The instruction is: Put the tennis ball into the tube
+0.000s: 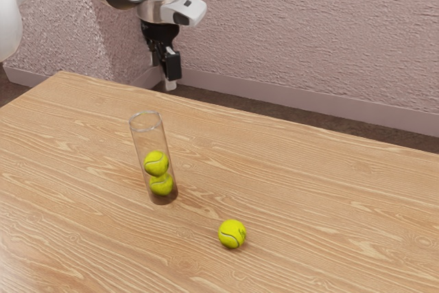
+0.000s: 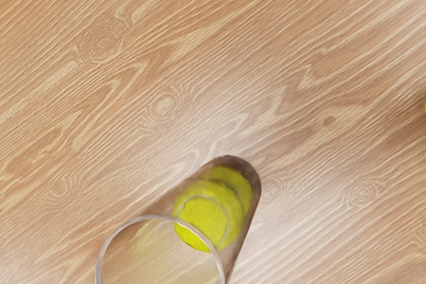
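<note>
Pale glare across the tabletop (image 2: 266, 114)

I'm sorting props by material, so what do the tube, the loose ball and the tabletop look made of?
Tube: clear, glossy plastic, possibly glass; the balls inside show through.
Loose ball: likely felt, matte yellow-green with a curved seam.
Tabletop: wood or wood-look laminate, satin, judging by streaky grain and soft sheen.

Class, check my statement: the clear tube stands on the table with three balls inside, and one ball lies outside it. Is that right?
The count inside is wrong: the exterior view shows two balls in the clear tube. It stands on the table, and one ball lies outside it.
</note>
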Available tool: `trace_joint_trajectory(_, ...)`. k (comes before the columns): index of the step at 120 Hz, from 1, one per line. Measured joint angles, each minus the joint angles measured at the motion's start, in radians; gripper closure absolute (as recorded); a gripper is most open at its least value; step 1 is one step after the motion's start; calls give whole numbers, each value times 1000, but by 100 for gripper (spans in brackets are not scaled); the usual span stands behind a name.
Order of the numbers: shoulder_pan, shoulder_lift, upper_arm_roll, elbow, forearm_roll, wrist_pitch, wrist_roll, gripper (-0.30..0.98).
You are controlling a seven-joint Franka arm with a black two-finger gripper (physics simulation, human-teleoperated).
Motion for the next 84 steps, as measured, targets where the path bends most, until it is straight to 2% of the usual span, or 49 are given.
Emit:
trace_joint_trajectory(20,-6,27,-1,-45,-34,40,36,0)
trace_joint_trajectory(55,-11,42,-18,-309,-283,159,71,0)
trace_joint_trajectory(84,-14,92,-63,-484,-363,403,86,0)
